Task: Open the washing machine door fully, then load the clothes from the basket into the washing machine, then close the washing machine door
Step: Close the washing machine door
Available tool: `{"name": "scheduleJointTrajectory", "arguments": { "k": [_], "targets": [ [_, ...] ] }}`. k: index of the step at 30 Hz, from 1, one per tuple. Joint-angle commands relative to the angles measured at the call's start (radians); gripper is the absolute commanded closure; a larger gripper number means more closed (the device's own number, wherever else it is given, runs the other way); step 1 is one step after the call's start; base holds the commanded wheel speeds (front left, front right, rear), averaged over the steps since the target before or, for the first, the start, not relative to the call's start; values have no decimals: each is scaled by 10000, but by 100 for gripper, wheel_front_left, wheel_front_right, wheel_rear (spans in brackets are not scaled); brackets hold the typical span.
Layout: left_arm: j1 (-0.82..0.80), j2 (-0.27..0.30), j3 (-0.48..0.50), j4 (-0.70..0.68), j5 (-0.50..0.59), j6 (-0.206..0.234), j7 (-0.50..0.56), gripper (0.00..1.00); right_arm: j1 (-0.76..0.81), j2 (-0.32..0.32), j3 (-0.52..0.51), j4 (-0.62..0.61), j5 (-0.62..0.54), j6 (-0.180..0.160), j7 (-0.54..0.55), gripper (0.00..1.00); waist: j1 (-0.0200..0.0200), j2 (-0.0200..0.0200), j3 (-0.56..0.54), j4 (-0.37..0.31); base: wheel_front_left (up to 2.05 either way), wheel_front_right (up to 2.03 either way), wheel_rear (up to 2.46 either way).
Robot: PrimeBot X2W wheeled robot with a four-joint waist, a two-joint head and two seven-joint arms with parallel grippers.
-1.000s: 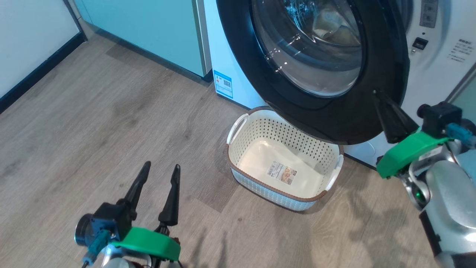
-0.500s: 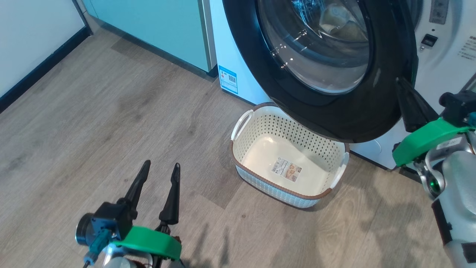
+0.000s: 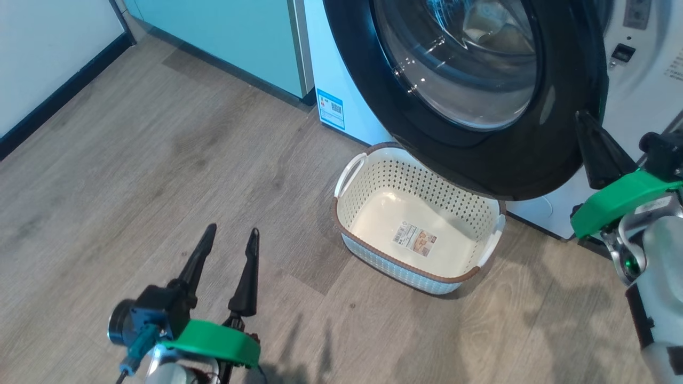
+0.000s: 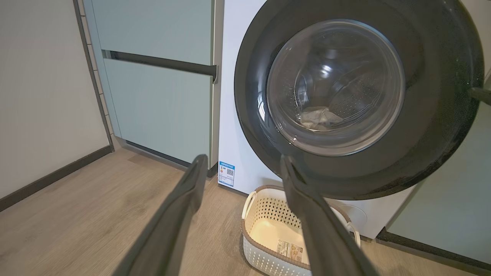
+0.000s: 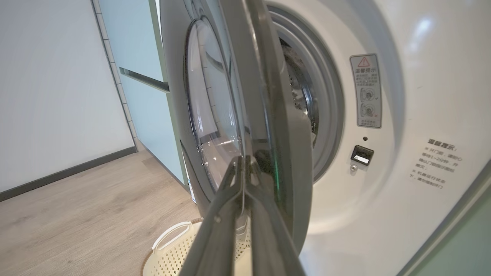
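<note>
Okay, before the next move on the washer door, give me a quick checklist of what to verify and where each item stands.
1. No garments left in the basket, bottom label showing: ok.
2. The clothes lie inside the drum: ok.
3. The washing machine door closed: not ok, it stands ajar.
4. The right gripper shut, tips at the door's rim: ok.
5. The left gripper open, over the floor, apart from the door: ok.
6. Door's lower rim passes over the basket without touching: cannot tell.
</note>
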Motion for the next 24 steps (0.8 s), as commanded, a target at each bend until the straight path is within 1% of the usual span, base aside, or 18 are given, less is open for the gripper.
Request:
{"name": "scheduleJointTrajectory", "arguments": {
  "k": [1, 13, 19, 24],
  "targets": [
    [-464, -32, 406, -363, 90, -61, -63, 0, -622, -121, 52, -234, -55, -29, -94, 100, 0, 0, 33, 2, 0, 0, 0],
    [-724, -141, 356, -524, 87, -181, -63, 0, -1229, -646, -637, -43, -313, -29, -95, 100, 0, 0, 717, 156, 0, 0, 0],
    [-943, -176, 266, -577, 15, -212, -63, 0, -1934, -982, -1031, 232, -609, -29, -95, 100, 0, 0, 1241, 289, 0, 0, 0],
    [-1207, -189, 64, -609, -162, -181, -63, 0, -2717, -1298, -1345, 687, -880, -29, -91, 100, 0, 0, 1691, 479, 0, 0, 0]
  ]
}}
